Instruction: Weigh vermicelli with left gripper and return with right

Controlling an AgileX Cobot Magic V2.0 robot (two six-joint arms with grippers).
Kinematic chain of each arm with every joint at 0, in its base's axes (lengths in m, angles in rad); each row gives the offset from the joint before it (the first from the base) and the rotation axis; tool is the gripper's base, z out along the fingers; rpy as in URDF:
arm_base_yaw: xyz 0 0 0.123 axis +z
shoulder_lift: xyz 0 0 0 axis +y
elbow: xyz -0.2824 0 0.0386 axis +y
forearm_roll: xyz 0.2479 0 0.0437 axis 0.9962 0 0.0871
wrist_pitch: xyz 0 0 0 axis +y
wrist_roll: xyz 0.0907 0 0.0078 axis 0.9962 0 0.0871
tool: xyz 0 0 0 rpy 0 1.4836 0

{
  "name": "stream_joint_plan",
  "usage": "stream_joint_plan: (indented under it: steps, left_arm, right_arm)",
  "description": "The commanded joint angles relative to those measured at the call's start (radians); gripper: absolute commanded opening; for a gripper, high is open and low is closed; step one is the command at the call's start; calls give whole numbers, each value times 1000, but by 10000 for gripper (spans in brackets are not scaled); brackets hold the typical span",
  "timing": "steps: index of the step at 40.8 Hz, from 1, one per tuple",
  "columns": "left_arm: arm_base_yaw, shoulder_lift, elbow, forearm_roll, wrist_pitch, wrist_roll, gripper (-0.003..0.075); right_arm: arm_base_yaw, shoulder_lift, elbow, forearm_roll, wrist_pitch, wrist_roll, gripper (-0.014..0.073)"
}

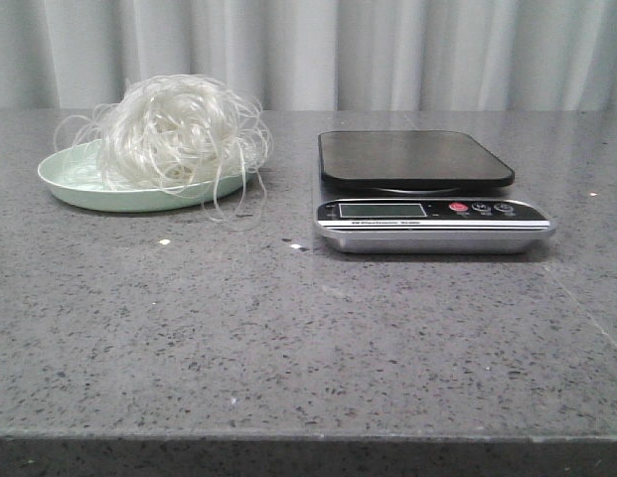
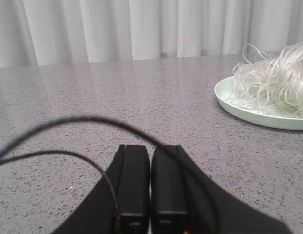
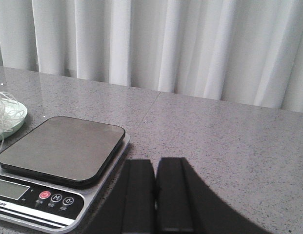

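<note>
The left hand (image 2: 150, 183) and right hand (image 3: 156, 195) were both pressed together, empty — nothing picked up yet. The vermicelli (image 1: 174, 129) sat heaped on its plate (image 1: 75, 184), left of the bare scale (image 1: 417, 159) — likely staged for weighing.

A grey speckled stone table (image 1: 288, 338) fills the front view. On it, at about ten o'clock, sits a pale green round plate (image 1: 79, 189). At about two o'clock, well apart from the plate, stands a silver kitchen scale (image 1: 432, 224) with a dark platform (image 1: 412, 157), a blank display (image 1: 382, 210) and a red button (image 1: 458, 208). Behind the table hangs a white pleated curtain (image 1: 387, 50).
</note>
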Motion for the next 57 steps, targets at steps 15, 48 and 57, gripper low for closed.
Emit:
stream_joint_plan:
  steps: [15, 48, 57]
  left_arm:
    - [1, -20, 8, -11, -73, -12, 137]
    - [1, -20, 8, -11, -73, -12, 137]
    - [1, -20, 8, -11, -73, -12, 137]
  right_arm:
    - [-67, -23, -29, 12, 24, 7, 151]
    - [-269, -358, 217, 110, 85, 2, 151]
    - [-268, -358, 217, 113, 85, 2, 151]
